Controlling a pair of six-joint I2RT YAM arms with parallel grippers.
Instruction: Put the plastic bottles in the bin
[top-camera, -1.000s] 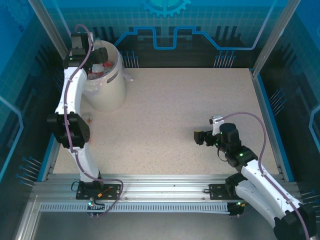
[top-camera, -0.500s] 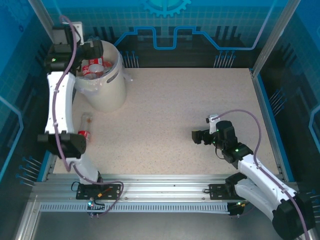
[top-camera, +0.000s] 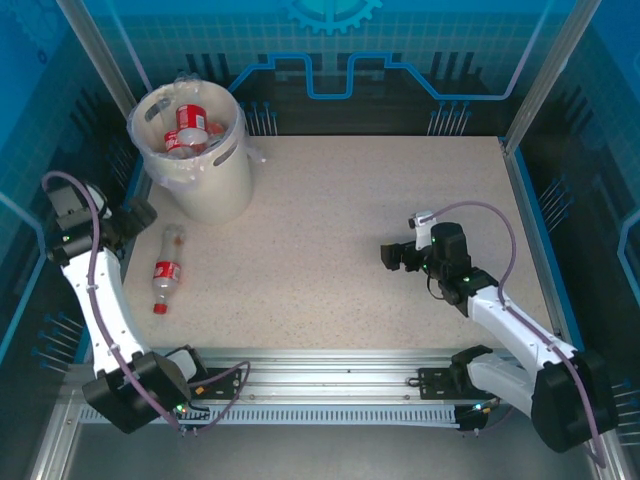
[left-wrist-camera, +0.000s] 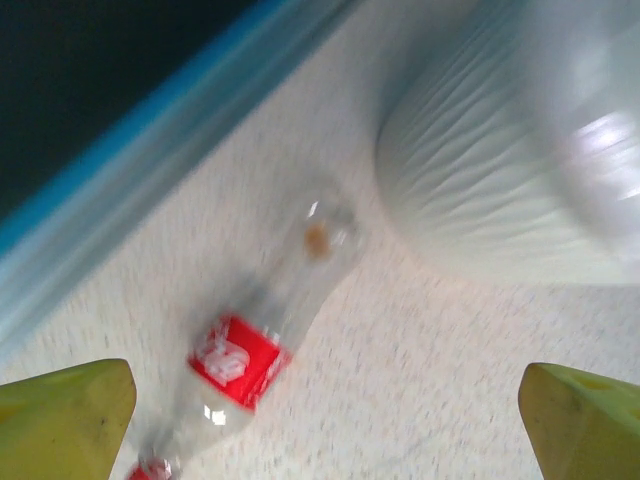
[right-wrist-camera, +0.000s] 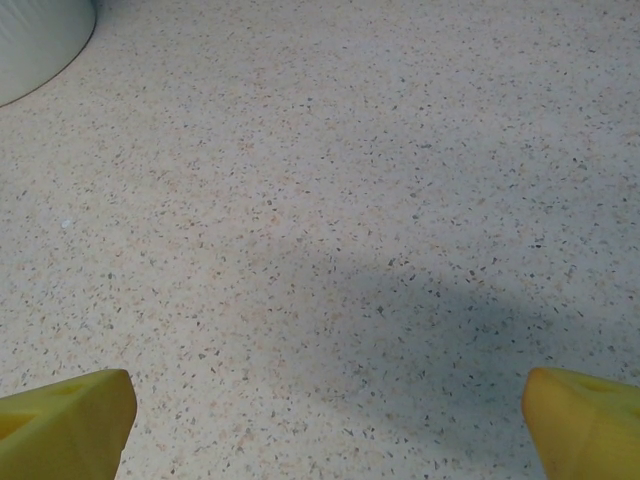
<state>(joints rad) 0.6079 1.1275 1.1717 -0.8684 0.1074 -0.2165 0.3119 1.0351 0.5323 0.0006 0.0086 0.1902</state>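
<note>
The bin stands at the table's far left, with several red-labelled plastic bottles inside it. One more clear bottle with a red label lies on the table in front of the bin, its red cap towards me. My left gripper hovers open and empty at the left edge, just left of that bottle. In the left wrist view the bottle lies ahead of the open gripper, left of the midline, and the bin's ribbed wall rises at the upper right. My right gripper is open over bare table, as the right wrist view confirms.
A blue raised border runs along the table's left side, close to the lying bottle. Glass enclosure walls surround the table. A corner of the bin's base sits at the far left of the right wrist view.
My left arm has swung from above the bin down to the table's left edge, its jaws opening wide. The lying bottle, earlier behind the arm, is uncovered. The right arm barely moved.
</note>
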